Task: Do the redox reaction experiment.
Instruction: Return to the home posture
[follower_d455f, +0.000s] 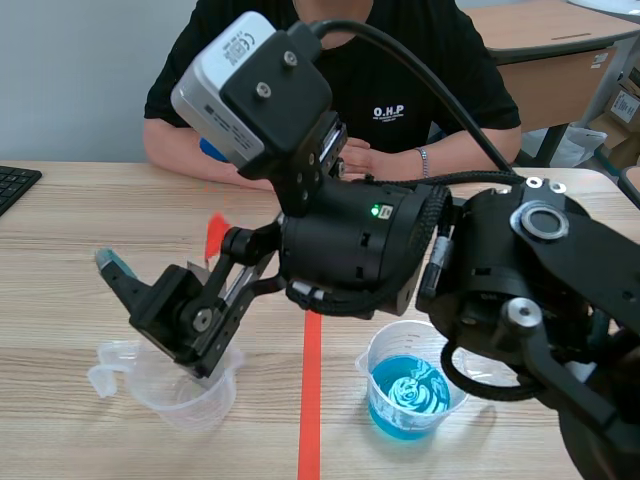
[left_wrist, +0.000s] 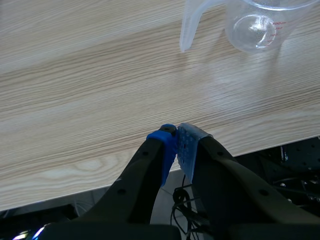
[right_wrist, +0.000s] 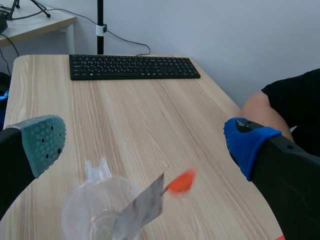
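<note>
Fingers (right_wrist: 37, 142) of the right gripper (right_wrist: 146, 141) are standing wide apart, gripping nothing. A grey strip (right_wrist: 142, 207) with an orange-red tip is leaning between them, seemingly out of the empty clear beaker (follower_d455f: 205, 405) at the scene's lower left. The left gripper (left_wrist: 176, 145) is sitting pinched closed on nothing near the edge of the table (left_wrist: 100, 75), short of that beaker. Right of centre, a second beaker (follower_d455f: 378, 352) is holding blue liquid (follower_d455f: 405, 400). Letting the strip go into the empty beaker looks to be the step in hand. Next, the fingers need moving away, leaving the strip in the empty beaker.
</note>
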